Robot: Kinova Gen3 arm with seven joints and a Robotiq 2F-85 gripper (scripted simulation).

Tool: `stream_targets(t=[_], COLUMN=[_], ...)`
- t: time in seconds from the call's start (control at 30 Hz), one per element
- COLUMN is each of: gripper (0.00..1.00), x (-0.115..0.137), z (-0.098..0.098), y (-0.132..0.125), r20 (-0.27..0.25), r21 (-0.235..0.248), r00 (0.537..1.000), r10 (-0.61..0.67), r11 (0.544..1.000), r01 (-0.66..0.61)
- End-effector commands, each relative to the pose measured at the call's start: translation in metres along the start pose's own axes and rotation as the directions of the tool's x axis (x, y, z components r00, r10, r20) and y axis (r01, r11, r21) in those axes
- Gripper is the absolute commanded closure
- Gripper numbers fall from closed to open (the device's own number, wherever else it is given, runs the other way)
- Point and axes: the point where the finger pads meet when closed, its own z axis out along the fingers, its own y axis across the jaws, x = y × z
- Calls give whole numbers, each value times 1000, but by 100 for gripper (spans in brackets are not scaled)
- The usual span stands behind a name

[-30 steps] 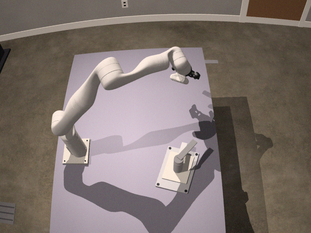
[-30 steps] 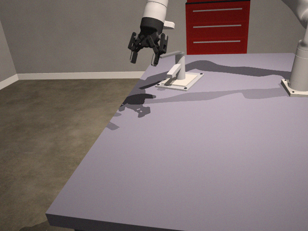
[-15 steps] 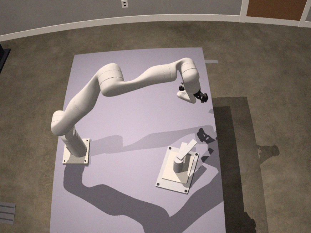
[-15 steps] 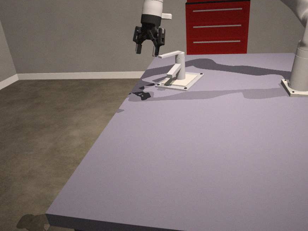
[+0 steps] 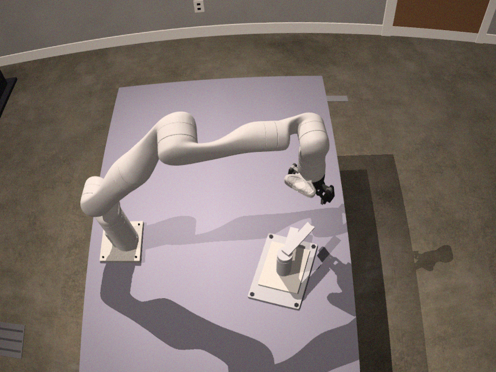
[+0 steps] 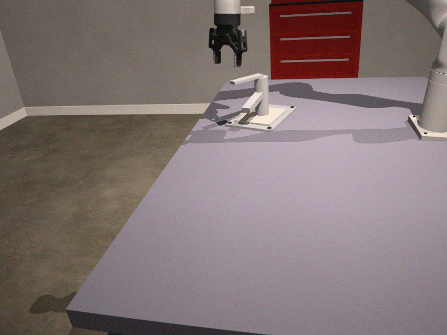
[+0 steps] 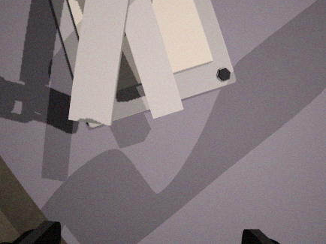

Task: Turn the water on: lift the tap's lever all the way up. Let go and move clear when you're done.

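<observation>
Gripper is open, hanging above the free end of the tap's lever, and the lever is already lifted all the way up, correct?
Not quite. The exterior view shows the lever lying roughly level, not lifted. The rest holds: the gripper is open, above the lever's free end, not touching it.

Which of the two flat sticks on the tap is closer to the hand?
The lever, the top stick. It lies level just under the open hand. The spout slopes down lower, toward the plate.
</observation>
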Motion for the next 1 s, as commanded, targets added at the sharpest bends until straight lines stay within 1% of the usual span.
stream_targets(t=[0.0, 0.13, 0.3, 0.47, 0.73, 0.77, 0.97], gripper=[0, 0, 0, 0, 0, 90, 90], x=[15, 42, 62, 70, 72, 72, 72], z=[-5, -11, -16, -18, -18, -18, -18], y=[-15, -27, -35, -38, -39, -39, -39], r20=[-11, -54, -86, -100, -102, -102, -102], r21=[6, 7, 7, 7, 7, 7, 7], r00=[1000, 997, 993, 991, 991, 991, 991], r10=[25, 54, 76, 85, 86, 86, 86], r11=[1000, 999, 997, 996, 996, 996, 996], r01=[-25, -53, -75, -85, -86, -86, -86])
